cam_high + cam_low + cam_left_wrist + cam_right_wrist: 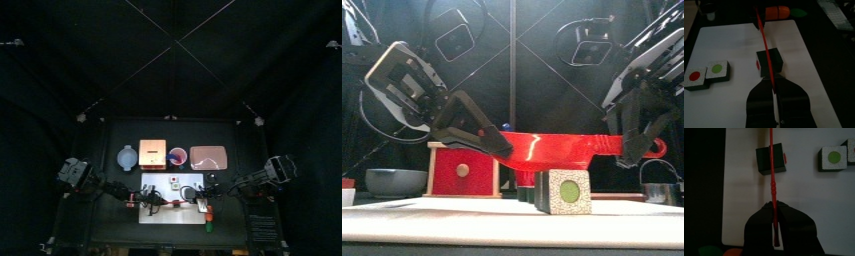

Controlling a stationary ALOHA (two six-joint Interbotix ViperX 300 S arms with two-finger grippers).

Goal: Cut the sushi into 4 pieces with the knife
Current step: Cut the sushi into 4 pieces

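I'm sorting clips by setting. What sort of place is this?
Likely a robot lab's test booth, not a kitchen: black curtains enclose the table, and two robot arms hold a red toy knife over a white cutting board with toy sushi.

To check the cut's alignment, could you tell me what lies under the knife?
One sushi block, on the board. The knife covers a strip of its top; contact is unseen.

No readable text, labels, brands, numbers or signs anywhere
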